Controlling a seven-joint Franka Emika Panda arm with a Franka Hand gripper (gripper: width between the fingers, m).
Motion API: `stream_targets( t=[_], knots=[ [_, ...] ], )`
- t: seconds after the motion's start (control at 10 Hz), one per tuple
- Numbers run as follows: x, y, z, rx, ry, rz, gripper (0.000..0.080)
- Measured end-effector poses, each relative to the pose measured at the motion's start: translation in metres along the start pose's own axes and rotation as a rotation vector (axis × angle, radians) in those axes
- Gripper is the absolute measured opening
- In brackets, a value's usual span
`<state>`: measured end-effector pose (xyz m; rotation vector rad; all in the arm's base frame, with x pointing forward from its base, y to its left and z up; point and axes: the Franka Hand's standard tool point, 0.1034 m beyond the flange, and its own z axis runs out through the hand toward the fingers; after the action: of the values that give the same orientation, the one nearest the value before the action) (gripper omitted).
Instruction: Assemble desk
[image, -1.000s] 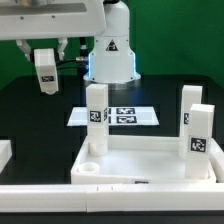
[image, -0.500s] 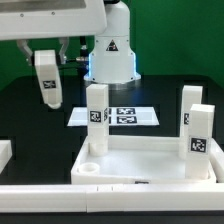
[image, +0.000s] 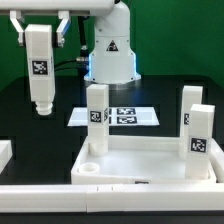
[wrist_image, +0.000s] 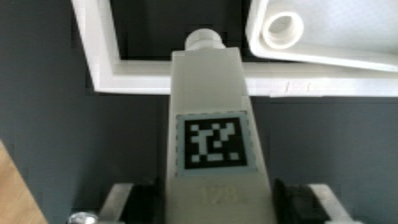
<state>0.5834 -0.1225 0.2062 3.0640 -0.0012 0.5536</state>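
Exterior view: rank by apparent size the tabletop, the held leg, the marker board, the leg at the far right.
1. tabletop
2. marker board, partly hidden by a leg
3. Held leg and far-right leg: look alike; differing camera distance makes ranking unsure.

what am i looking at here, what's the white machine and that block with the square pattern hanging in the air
It is a robot arm building a small white desk. One picture looks across the table; the other comes from a camera on the arm's wrist. The gripper has its fingers shut on a leg, held upright in the air. On the black table lies the tabletop, upside down, with three legs already standing in its corners, for instance this standing leg. The flat tagged sheet behind is the marker board.
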Motion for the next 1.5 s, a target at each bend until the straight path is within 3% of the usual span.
stream_targets(
  t=[0.2,0.3,0.4,0.5,0.6,1.0,1.1,1.3,1.5],
  knots=[
    [-0.001,-0.004,0.005,0.014,-0.005,0.004,0.0284],
    [-0.003,-0.012,0.02,0.024,0.007,0.034,0.0284],
    [0.004,-0.025,0.033,0.018,0.05,0.078,0.0284],
    [0.02,-0.043,0.036,-0.024,0.143,0.14,0.0284],
    [0.022,-0.051,0.037,-0.018,0.15,0.158,0.0284],
    [0.013,-0.041,0.04,-0.028,0.138,0.16,0.0284],
    [0.005,-0.041,0.048,-0.048,0.145,0.16,0.0284],
    [-0.005,-0.055,0.064,-0.047,0.127,0.158,0.0284],
    [-0.008,-0.061,0.067,-0.041,0.12,0.166,0.0284]
  ],
)
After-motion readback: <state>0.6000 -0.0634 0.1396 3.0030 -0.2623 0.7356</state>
